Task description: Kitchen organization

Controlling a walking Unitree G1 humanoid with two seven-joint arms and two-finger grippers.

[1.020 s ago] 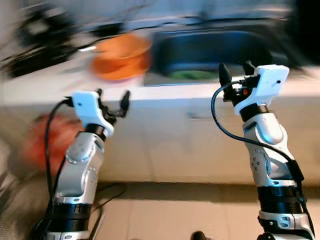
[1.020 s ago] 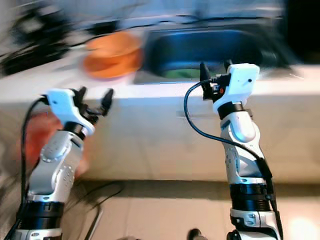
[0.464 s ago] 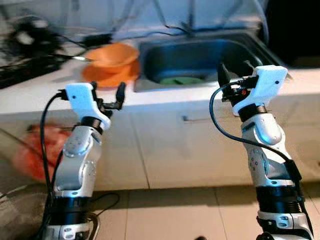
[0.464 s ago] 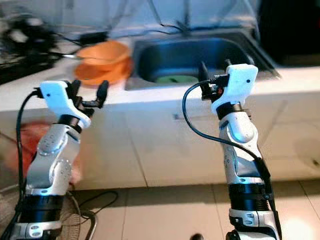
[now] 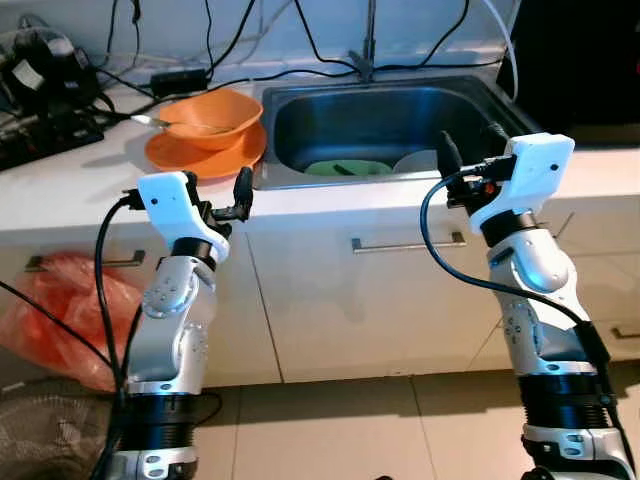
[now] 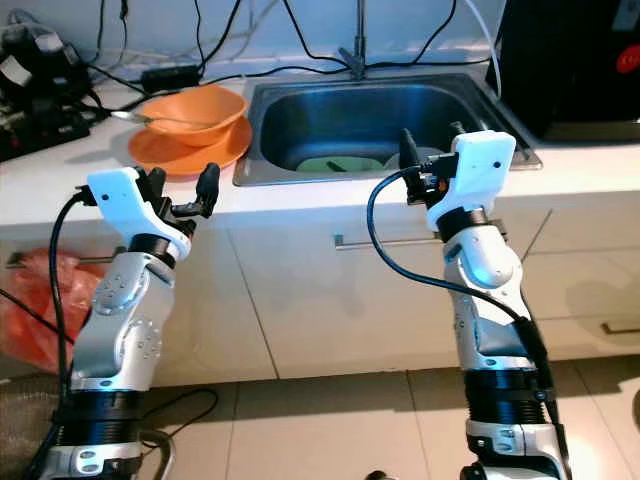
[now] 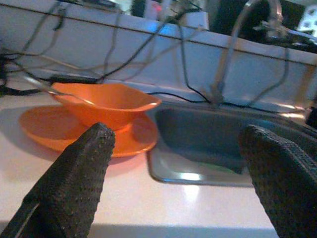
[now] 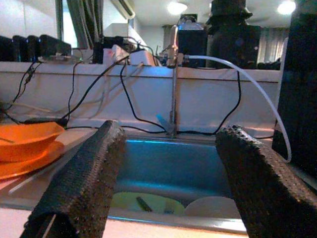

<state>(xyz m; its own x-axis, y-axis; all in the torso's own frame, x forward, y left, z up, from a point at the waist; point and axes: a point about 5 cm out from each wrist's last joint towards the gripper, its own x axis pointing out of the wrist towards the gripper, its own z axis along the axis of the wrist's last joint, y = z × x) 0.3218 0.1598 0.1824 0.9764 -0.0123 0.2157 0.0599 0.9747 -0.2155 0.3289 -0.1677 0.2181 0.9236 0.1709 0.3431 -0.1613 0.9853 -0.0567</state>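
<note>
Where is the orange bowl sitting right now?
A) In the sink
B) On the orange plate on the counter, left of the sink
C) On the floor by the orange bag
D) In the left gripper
B: the orange bowl rests on the orange plate on the white counter, to the left of the sink, with the open left gripper short of it.

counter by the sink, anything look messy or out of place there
A few things. Black cables trail across the back of the counter toward the tap. The orange bowl sits stacked on an orange plate with a utensil left in it. A green plate and a white dish lie in the sink. Nothing looks spilled or broken.
</note>
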